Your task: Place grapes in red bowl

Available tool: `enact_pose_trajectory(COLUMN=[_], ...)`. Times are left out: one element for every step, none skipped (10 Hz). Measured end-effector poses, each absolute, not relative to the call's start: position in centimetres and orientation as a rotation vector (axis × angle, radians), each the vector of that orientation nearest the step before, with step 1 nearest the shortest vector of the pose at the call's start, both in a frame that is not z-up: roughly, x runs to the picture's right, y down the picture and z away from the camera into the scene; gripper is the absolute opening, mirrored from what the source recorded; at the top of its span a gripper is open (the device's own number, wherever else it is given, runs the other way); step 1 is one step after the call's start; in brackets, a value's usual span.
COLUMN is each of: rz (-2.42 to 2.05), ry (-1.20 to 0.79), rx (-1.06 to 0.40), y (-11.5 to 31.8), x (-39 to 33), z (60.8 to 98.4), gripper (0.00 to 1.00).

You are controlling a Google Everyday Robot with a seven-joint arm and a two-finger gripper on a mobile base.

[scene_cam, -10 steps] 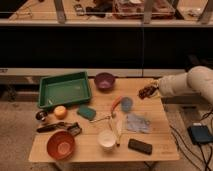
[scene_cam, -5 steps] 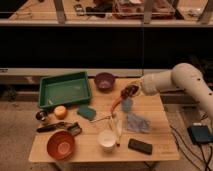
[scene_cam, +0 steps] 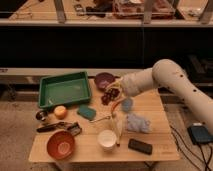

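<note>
Now, nearest on the wooden table (scene_cam: 90, 150) sit the round red bowl (scene_cam: 60, 145), a white cup (scene_cam: 106, 139) and a flat black block (scene_cam: 140, 146). Further in, a crumpled bluish cloth (scene_cam: 137, 122), a teal sponge (scene_cam: 86, 112) and a small orange fruit (scene_cam: 60, 111). Above mid-table, the end effector (scene_cam: 111, 93) is clamped on the lumpy dark grapes (scene_cam: 107, 98), well apart from the red bowl. Behind them, a purple bowl (scene_cam: 103, 80) and a green plastic tray (scene_cam: 65, 90).

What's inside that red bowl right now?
The red bowl shows only its paler bottom, with nothing in it. The grapes hang in the shut gripper over the table, near the purple bowl.
</note>
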State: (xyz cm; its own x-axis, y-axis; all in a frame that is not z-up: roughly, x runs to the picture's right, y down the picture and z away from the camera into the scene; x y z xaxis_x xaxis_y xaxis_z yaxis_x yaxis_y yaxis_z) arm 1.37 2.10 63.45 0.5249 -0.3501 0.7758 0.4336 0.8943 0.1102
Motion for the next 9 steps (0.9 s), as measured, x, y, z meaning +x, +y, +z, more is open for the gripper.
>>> enact_pose_trajectory(rz=[-0.512, -0.534, -0.535, -0.535, -0.536, -0.536, -0.535, -0.541, -0.563], ry=[-0.911, -0.911, -0.910, -0.909, -0.910, -0.910, -0.910, -0.911, -0.928], rx=[-0.111, -0.116, -0.116, -0.115, -0.115, -0.115, -0.115, -0.115, -0.113], y=[3.2, 3.8, 3.9, 3.8, 3.8, 3.8, 3.8, 3.9, 4.0], x=[0.0, -0.6, -0.6, -0.6, -0.6, -0.6, -0.6, -0.6, -1.1], z=[63.0, 62.7, 62.7, 62.7, 62.7, 62.7, 62.7, 62.6, 62.3], gripper=[0.00, 0.00, 0.00, 0.00, 0.00, 0.00, 0.00, 0.00, 0.00])
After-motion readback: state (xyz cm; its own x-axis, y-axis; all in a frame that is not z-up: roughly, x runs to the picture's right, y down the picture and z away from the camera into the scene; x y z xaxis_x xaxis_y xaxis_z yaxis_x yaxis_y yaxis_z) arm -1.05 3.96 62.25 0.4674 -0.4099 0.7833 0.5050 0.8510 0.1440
